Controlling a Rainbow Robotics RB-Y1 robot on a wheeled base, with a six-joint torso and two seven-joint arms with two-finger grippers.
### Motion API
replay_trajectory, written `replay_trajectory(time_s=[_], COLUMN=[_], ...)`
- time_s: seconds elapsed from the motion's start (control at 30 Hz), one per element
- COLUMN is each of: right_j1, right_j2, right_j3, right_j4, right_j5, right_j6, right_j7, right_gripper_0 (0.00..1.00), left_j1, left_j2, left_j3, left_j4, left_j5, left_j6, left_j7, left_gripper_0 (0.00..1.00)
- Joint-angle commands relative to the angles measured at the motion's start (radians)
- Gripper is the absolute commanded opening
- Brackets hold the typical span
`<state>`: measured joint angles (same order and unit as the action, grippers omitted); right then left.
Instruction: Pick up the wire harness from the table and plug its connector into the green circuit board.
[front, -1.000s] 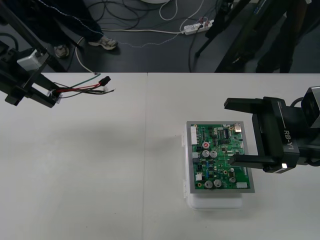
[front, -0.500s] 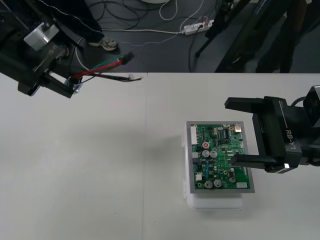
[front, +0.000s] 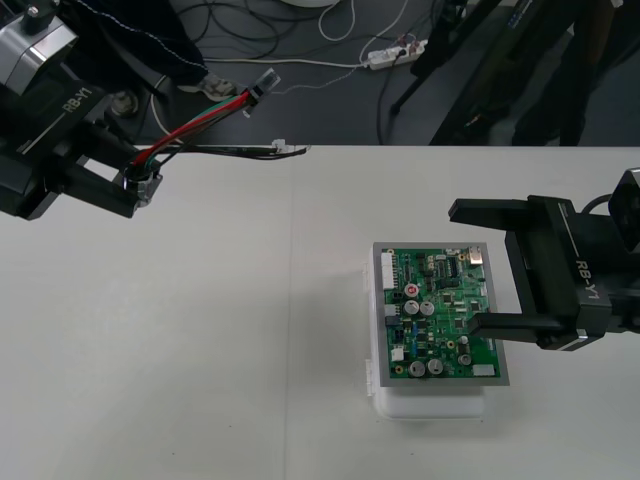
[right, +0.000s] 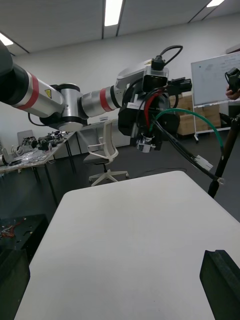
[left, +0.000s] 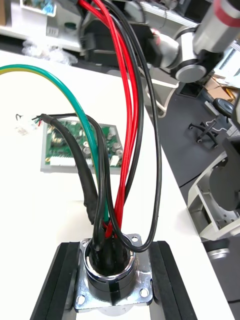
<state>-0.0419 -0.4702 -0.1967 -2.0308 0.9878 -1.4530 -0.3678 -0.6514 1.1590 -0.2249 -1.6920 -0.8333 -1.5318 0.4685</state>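
Note:
My left gripper (front: 132, 190) hangs over the table's far left, shut on the harness's round metal socket (front: 141, 185). In the left wrist view the black fingers (left: 59, 286) clamp the socket's flange (left: 113, 287). Red, black and green wires (front: 195, 125) stream right from it to the black plug (front: 262, 87), which hangs in the air past the far edge. A thinner lead ends in a small white connector (front: 290, 148). The green circuit board (front: 437, 325) lies on its white base (front: 428, 405) at the right. My right gripper (front: 490, 267) hovers open over the board's right side.
The table's far edge (front: 400, 147) runs just behind the harness. In the right wrist view the left gripper (right: 142, 131) with the dangling wires (right: 192, 117) hangs well above the table (right: 135, 235).
My left arm has risen and tilted with the socket in its grip. The wires and plug swung up and to the right, past the far edge. The right gripper has stayed put.

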Motion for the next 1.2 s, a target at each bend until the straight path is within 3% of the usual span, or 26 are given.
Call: replay_trajectory(time_s=[0.03,0.5,0.93,1.2], right_j1=[-0.019,-0.009,-0.046,-0.107], right_j2=[-0.022,-0.024,-0.09,-0.163], right_j3=[-0.032,-0.038,-0.078,-0.098], right_j4=[-0.031,-0.031,-0.031,-0.023], right_j5=[-0.021,-0.021,-0.037,-0.046], right_j6=[-0.01,-0.017,-0.06,-0.076], right_j7=[-0.026,-0.036,-0.066,-0.092], right_gripper_0=[1.0,1.0,1.0,1.0], left_j1=[0.13,0.311,0.343,0.38], left_j2=[-0.09,-0.352,-0.552,-0.63], left_j3=[0.162,0.32,0.331,0.317], left_j4=[-0.143,-0.459,-0.488,-0.492], left_j5=[-0.039,-0.133,-0.155,-0.214], left_j6=[-0.039,-0.039,-0.039,-0.039], left_j7=[0.216,0.535,0.769,0.779], left_gripper_0=[0.0,0.0,0.0,0.0])
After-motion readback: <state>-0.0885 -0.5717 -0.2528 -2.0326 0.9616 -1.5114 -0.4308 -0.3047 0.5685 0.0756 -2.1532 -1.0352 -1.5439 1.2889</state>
